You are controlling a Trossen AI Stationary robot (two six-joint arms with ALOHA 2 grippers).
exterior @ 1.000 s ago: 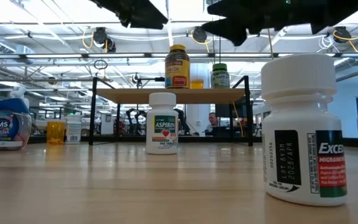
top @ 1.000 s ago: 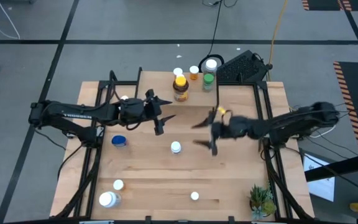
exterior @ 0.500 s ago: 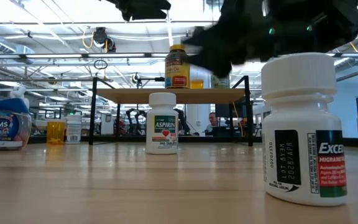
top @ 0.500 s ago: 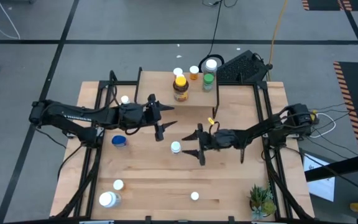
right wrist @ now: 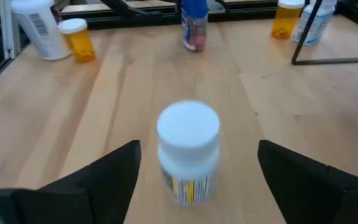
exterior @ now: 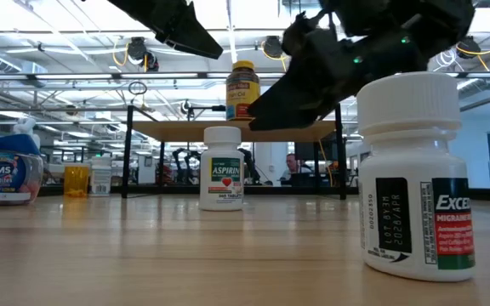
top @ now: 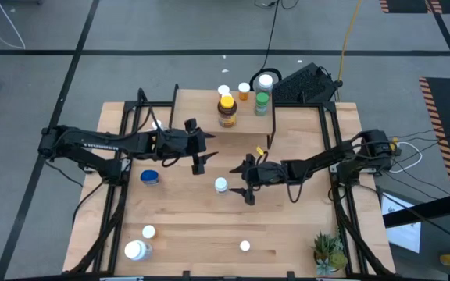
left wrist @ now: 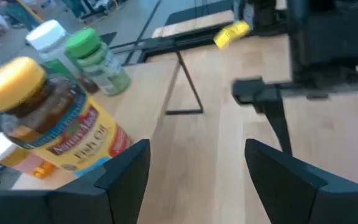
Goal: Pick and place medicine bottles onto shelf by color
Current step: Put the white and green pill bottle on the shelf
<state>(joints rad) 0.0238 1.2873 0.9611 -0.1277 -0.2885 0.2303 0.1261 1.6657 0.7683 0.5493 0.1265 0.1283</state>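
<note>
Wooden tabletop [top: 287, 226] in a bright workshop hall: bottles stand scattered across it, and the shelf [top: 201, 105] at the far edge carries a yellow-lidded amber jar [top: 226, 110], a green-capped bottle [top: 262, 102] and others. The right gripper [top: 246, 181] reaches low toward the aspirin bottle [top: 221, 185], a white bottle standing upright mid-table. Its fingers are spread wide and hold nothing; in the right wrist view the bottle [right wrist: 188, 149] sits centred between them, just ahead of the tips, not yet touched. The left gripper [top: 200, 150] hovers between that bottle and the shelf, its fingers also apart and empty, pointing across the table toward the right arm.

To take the bottle cleanly, the right gripper should probably slide forward until the fingers flank the body below the cap, keep level, and close squarely so the light bottle neither tips nor skids. The other arm is close by, so a lift straight up looks safest before carrying toward the shelf.
</note>
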